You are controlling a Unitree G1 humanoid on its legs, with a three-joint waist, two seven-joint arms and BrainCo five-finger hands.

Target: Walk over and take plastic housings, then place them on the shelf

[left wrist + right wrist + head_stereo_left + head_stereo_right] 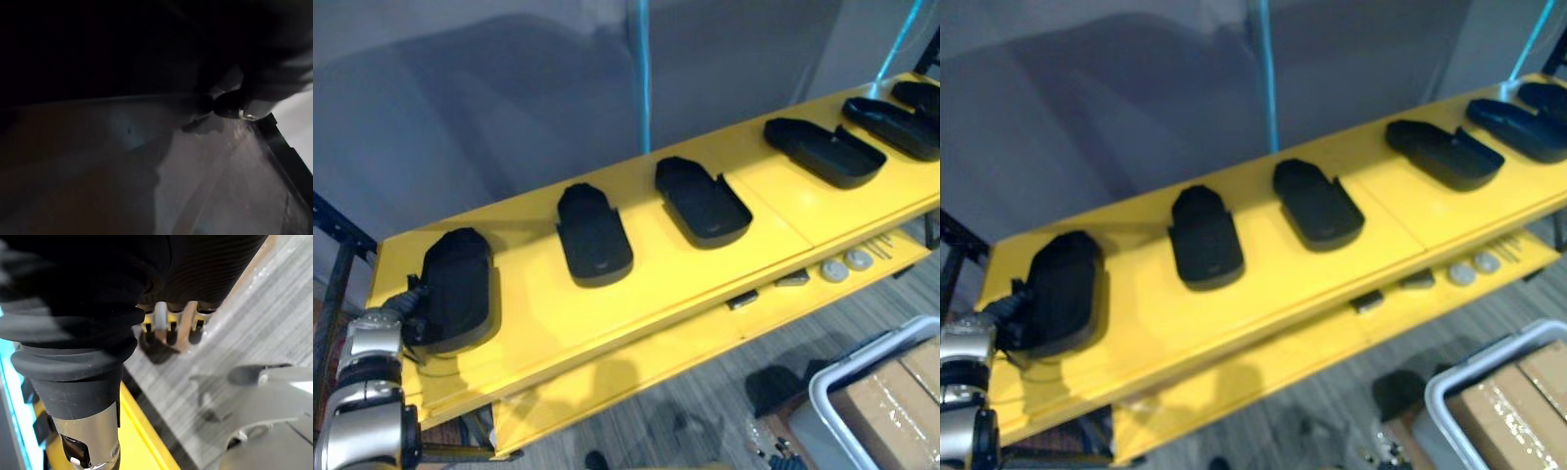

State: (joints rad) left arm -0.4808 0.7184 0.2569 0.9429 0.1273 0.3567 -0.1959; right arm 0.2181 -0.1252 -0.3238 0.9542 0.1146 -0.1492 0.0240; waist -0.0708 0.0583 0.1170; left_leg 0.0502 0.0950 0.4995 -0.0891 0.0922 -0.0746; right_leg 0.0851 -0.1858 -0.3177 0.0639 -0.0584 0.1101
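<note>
Several black plastic housings lie in a row on the yellow shelf (656, 294). The leftmost housing (460, 289) rests near the shelf's left end. My left hand (411, 305) is against that housing's near left side, its dark cover touching it, the fingers hidden beneath or behind it. The other housings (594, 235) (702, 201) (824, 150) run off to the right and lie free. My right hand (168, 325) hangs over the grey floor beside the shelf's yellow edge, fingers relaxed and holding nothing.
A lower yellow shelf (705, 338) carries small round parts (847, 264). A grey bin (822, 397) with cardboard boxes stands on the floor at the lower right. The rack's dark post (333, 284) is at the left. A grey wall stands behind the shelf.
</note>
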